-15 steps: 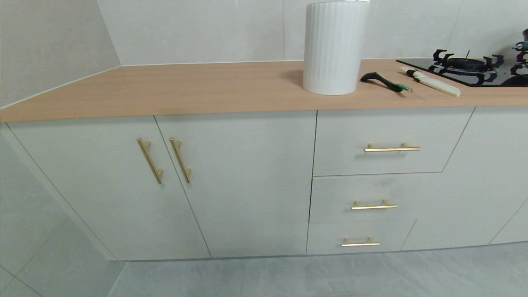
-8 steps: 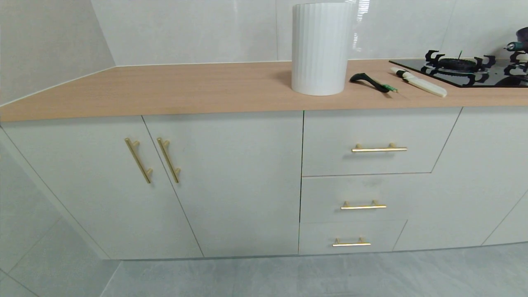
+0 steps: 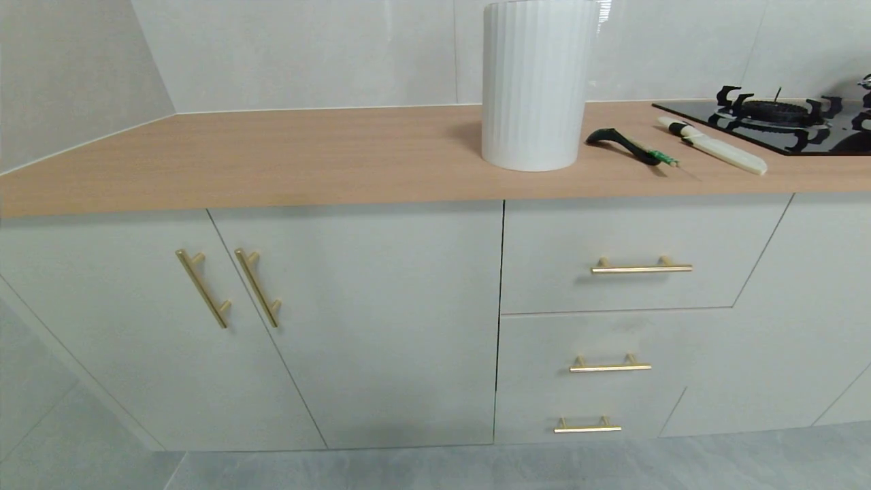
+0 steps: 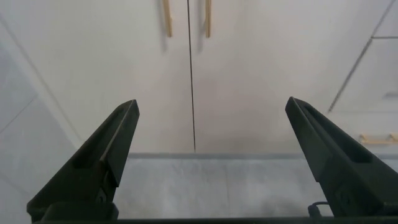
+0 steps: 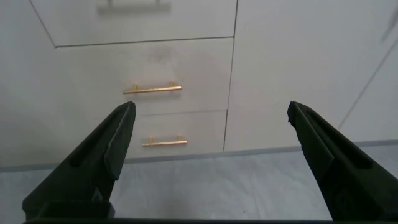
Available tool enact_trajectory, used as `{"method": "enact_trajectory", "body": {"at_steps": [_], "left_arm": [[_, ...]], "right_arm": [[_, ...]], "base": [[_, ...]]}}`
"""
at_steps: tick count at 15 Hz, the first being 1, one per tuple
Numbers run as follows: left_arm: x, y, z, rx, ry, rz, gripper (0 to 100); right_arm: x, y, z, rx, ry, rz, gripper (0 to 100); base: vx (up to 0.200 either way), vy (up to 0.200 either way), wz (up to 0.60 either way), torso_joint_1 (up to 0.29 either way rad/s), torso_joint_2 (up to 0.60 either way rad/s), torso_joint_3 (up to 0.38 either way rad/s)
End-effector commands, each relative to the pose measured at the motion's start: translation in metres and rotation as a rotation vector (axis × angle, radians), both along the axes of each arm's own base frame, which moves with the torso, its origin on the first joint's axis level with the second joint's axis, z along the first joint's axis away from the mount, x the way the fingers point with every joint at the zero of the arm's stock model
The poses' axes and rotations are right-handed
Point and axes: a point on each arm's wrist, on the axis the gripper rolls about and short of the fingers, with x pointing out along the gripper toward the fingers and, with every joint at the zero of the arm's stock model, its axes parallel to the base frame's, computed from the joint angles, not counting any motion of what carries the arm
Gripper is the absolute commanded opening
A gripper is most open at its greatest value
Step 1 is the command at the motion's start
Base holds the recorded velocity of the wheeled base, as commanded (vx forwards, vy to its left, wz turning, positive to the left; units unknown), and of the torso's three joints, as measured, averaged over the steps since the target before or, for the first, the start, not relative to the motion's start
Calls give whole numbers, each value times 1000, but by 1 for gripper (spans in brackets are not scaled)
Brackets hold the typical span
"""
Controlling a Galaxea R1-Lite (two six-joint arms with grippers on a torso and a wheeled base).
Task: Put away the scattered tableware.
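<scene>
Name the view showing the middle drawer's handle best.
Right wrist view: the middle drawer's handle is whole and close. Head view: whole, farther off. Left wrist view: a gold handle end, drawer unclear.

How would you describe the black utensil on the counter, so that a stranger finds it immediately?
Find the tall white ribbed container on the wooden countertop. Just to its right, toward the stove, lies the black utensil. Unlike the white knife beside it, it has a curved black handle and a green tip.

Left gripper (image 4: pixel 211 109), right gripper (image 5: pixel 211 111): matte black, long wedge-shaped fingers (image 4: pixel 102 165) tapering to narrow tips.
</scene>
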Motion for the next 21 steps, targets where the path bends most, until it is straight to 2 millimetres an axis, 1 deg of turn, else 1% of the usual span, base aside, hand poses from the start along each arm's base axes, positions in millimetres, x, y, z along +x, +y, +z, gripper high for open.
{"method": "enact_trajectory", "body": {"at_steps": [1,10,11,12,13,14,15,16,17,18,19,20,21], "left_arm": [[0,0,0,-1,1,1,100],[0,0,0,2,1,1,100],[0,0,0,2,1,1,100],[0,0,0,2,1,1,100],[0,0,0,2,1,1,100],[0,0,0,2,1,1,100],[0,0,0,2,1,1,100],[0,0,0,2,1,1,100],[0,0,0,2,1,1,100],[0,0,0,2,1,1,100],[0,0,0,2,1,1,100],[0,0,0,2,1,1,100],[0,0,0,2,1,1,100]], "right_arm": [[0,0,0,0,0,0,100],[0,0,1,-8,-6,0,100],[-5,0,19,0,-73,21,100],[-9,1,47,22,-113,90,100],[-6,1,55,28,-83,112,100],[12,2,69,26,40,156,100],[32,3,76,22,154,202,100],[47,5,81,24,233,222,100],[81,9,86,16,383,241,100],[106,14,91,8,455,267,100],[127,19,89,3,527,286,100],[156,25,85,-2,590,290,100],[177,29,80,-6,631,286,100]], "base": [[0,0,0,0,0,0],[0,0,0,0,0,0],[0,0,0,0,0,0],[0,0,0,0,0,0],[0,0,0,0,0,0],[0,0,0,0,0,0],[0,0,0,0,0,0],[0,0,0,0,0,0],[0,0,0,0,0,0],[0,0,0,0,0,0],[0,0,0,0,0,0],[0,0,0,0,0,0],[0,0,0,0,0,0]]}}
